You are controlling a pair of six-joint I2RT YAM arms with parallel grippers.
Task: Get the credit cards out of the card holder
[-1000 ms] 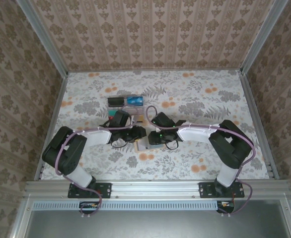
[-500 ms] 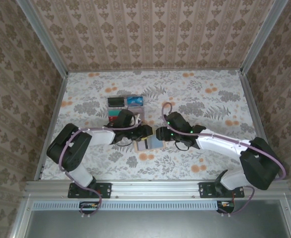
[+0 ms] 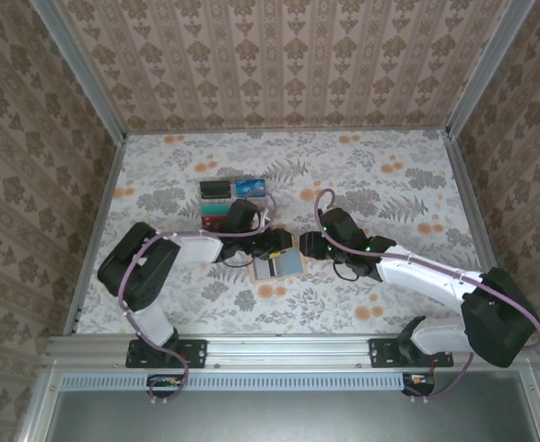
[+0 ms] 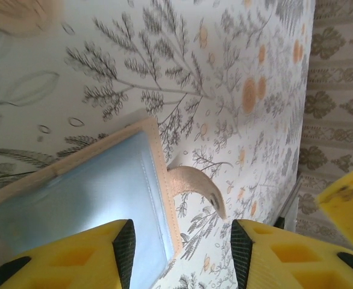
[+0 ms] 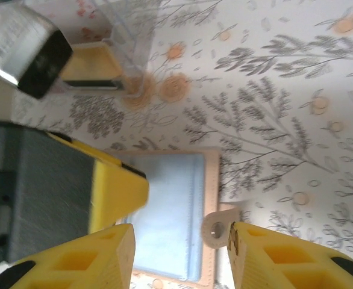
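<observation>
The card holder [image 3: 279, 266] lies open on the floral table, its blue-grey inner panel [image 4: 92, 192] facing up inside a tan rim, with a curled snap tab [image 5: 218, 227] at one edge. My left gripper [image 3: 284, 245] hangs open just above its far edge, one finger over the panel and the other over bare table [image 4: 182, 247]. Facing it from the right, my right gripper [image 3: 305, 245] is open too, straddling the panel's tab side [image 5: 179, 256]. Neither holds anything. Credit cards lie behind the left arm: black [image 3: 218, 189], blue [image 3: 250, 188], teal [image 3: 213, 210], red [image 3: 213, 223].
The two grippers nearly touch over the card holder; the left one's yellow finger [image 5: 113, 192] shows in the right wrist view. Metal rails [image 3: 468, 221] and patterned walls close in the table. Open tablecloth spreads to the right and back.
The right arm has stretched out and its gripper has risen and moved right to the edge of the card holder. The left gripper has moved right over it. Both jaws have widened a little.
</observation>
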